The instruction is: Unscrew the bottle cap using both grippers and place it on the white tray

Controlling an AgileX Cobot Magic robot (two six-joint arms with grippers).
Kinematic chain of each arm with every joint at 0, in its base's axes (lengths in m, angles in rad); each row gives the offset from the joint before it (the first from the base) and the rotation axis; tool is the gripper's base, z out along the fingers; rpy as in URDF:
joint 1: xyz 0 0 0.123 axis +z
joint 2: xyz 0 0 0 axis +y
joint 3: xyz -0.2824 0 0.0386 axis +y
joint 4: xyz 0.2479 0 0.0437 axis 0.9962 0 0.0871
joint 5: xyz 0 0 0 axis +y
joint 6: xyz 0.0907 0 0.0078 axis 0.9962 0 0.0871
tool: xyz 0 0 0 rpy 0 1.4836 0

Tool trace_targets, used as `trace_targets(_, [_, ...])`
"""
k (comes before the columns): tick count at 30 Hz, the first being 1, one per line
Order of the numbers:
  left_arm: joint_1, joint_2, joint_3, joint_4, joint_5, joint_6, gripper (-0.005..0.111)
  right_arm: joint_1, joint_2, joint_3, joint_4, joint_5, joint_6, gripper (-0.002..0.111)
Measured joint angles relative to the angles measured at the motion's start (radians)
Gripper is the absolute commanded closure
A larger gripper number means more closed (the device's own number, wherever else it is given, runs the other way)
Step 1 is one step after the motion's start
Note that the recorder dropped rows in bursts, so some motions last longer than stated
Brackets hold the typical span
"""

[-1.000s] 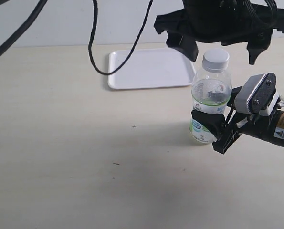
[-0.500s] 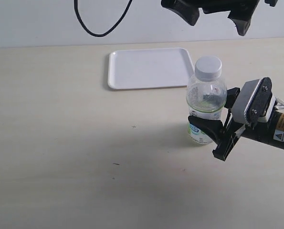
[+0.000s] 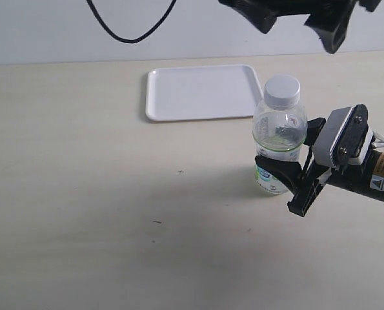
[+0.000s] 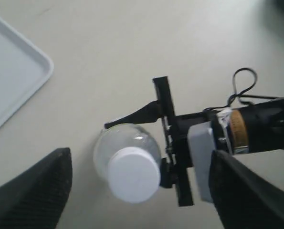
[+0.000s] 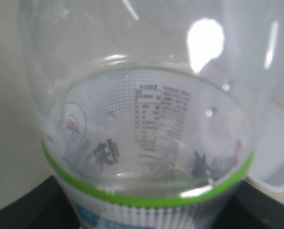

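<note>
The clear bottle (image 3: 279, 132) stands upright on the table with the white bottle cap (image 3: 282, 90) screwed on its neck. My right gripper (image 3: 287, 158) comes in from the right and is shut on the bottle around its label (image 5: 146, 205); its black fingers (image 5: 46, 202) flank the label. High above the cap, at the frame's upper edge, hangs my left gripper (image 3: 297, 24), open and touching nothing. In the left wrist view the cap (image 4: 133, 174) lies between its wide-apart fingers (image 4: 34, 191). The white tray (image 3: 201, 92) lies bare behind and left of the bottle.
A black cable (image 3: 130, 26) hangs over the table's back edge, left of the left gripper. The right arm's grey-white block (image 3: 344, 137) and yellow label (image 3: 380, 174) sit just right of the bottle. Pale tabletop (image 3: 114, 213) stretches left and forward.
The left gripper has risen away from the cap, taking its cable up with it. The bottle, held in the right gripper, has shifted slightly left and lower.
</note>
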Motion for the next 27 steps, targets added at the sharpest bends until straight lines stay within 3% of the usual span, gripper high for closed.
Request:
trace_targets(6, [0.0,-0.02,0.146,0.062,0.0,0.018,0.031,0.0,0.0,0.0,0.002,0.002,0.0,0.108])
trace_targets(27, [0.0,0.023,0.151,0.03,0.0,0.029,0.031,0.0,0.0,0.0,0.002,0.002,-0.002,0.108])
